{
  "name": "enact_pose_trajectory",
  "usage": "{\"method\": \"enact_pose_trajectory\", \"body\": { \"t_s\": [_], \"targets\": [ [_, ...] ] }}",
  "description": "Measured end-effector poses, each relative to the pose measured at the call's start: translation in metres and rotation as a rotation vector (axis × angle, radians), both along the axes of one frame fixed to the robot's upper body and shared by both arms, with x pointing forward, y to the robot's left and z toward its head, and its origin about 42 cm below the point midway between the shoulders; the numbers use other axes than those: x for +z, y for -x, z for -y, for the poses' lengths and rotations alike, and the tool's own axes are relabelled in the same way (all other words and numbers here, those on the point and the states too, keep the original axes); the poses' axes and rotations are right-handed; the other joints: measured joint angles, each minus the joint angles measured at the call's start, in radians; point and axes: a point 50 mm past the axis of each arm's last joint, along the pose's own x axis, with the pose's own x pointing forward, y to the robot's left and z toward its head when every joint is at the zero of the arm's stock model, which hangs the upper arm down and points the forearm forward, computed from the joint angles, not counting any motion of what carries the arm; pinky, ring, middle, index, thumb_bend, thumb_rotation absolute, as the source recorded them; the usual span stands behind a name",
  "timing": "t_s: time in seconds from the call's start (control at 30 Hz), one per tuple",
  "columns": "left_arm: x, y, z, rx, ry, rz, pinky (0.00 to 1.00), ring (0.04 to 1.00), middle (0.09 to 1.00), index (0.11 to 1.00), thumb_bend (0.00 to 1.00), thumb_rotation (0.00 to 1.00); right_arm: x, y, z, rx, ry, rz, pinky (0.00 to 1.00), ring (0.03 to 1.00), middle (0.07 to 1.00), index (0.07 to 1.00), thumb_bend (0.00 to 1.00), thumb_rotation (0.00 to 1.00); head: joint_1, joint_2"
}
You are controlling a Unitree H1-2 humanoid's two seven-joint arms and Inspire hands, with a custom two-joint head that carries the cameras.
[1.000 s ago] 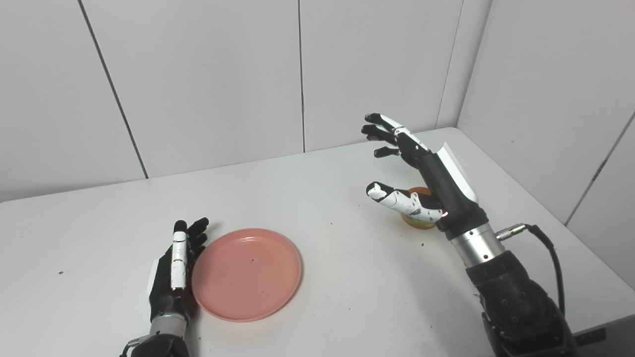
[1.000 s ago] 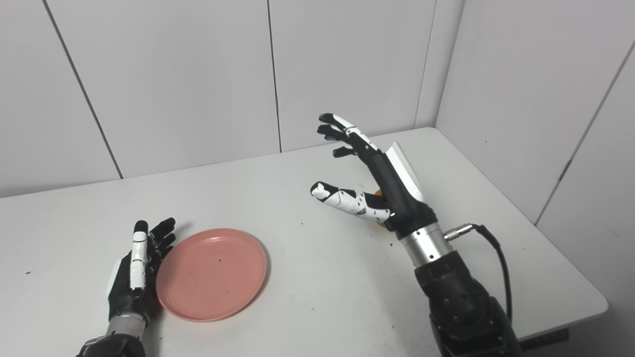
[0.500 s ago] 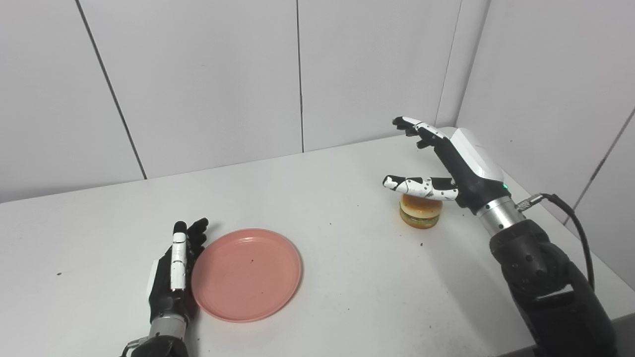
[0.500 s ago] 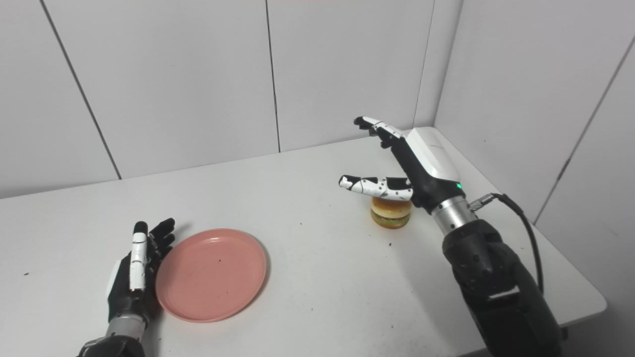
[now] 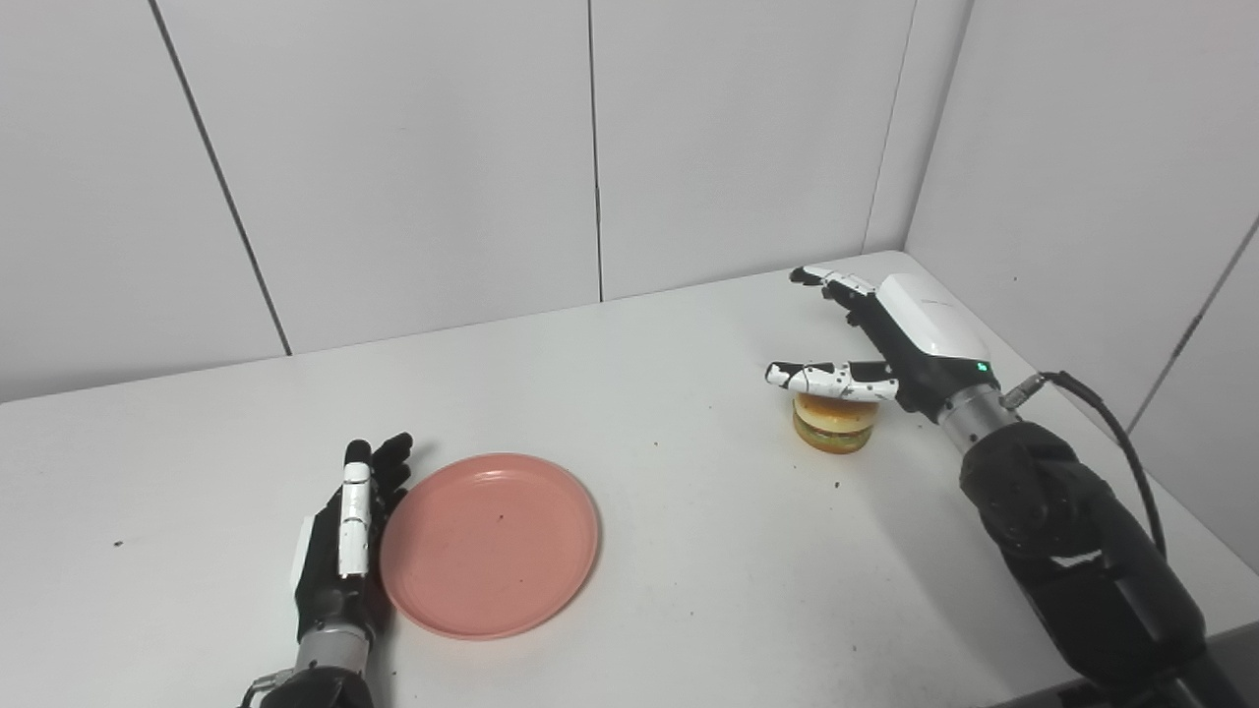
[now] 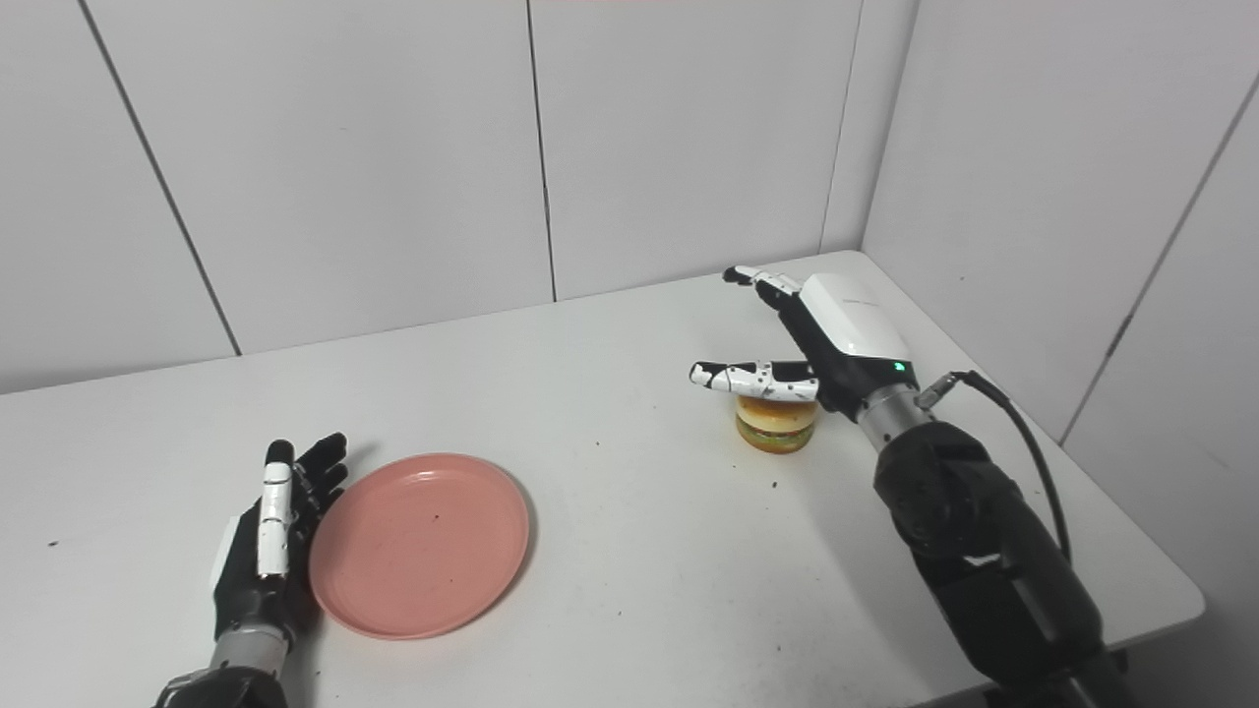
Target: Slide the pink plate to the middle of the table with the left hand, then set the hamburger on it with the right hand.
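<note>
The pink plate (image 5: 489, 542) lies flat on the white table (image 5: 689, 551), left of its middle. My left hand (image 5: 344, 536) stands open on edge against the plate's left rim, fingers straight. The hamburger (image 5: 834, 423) sits upright on the table at the right. My right hand (image 5: 900, 329) hovers open just over and behind it, palm turned down and left. Its thumb (image 5: 826, 376) reaches across the top of the bun. The fingers (image 5: 831, 283) stretch toward the back wall and hold nothing.
White wall panels close off the back and the right side. The table's right edge (image 5: 1161, 492) runs close beside my right forearm (image 5: 1072, 551). Small dark specks dot the tabletop.
My right hand swung right and dropped to just over the hamburger, uncovering it. The left hand and the plate have not moved.
</note>
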Motion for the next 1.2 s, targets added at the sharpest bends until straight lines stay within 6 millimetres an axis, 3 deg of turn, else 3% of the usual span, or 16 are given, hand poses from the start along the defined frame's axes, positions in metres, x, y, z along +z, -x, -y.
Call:
{"method": "enact_pose_trajectory", "body": {
  "t_s": [0.47, 0.93, 1.2],
  "targets": [
    [0.0, 0.0, 0.0, 0.0, 0.0, 0.0, 0.92, 0.899, 0.858, 0.718, 0.66, 0.96, -0.014, -0.017, -0.003, -0.022, 0.138, -0.06, 0.71, 0.797, 0.797, 0.795, 0.94, 0.76, 0.006, 0.006],
    [0.0, 0.0, 0.0, -0.003, 0.0, -0.001, 0.92, 0.898, 0.852, 0.713, 0.66, 0.96, -0.029, -0.027, -0.003, -0.021, 0.162, -0.15, 0.71, 0.838, 0.829, 0.804, 0.94, 0.79, 0.012, 0.003],
    [-0.001, 0.0, 0.0, -0.012, -0.001, -0.003, 0.93, 0.895, 0.849, 0.718, 0.66, 0.96, -0.039, -0.033, 0.01, -0.059, 0.171, -0.199, 0.68, 0.827, 0.818, 0.805, 0.93, 0.78, 0.014, 0.0]
  ]
}}
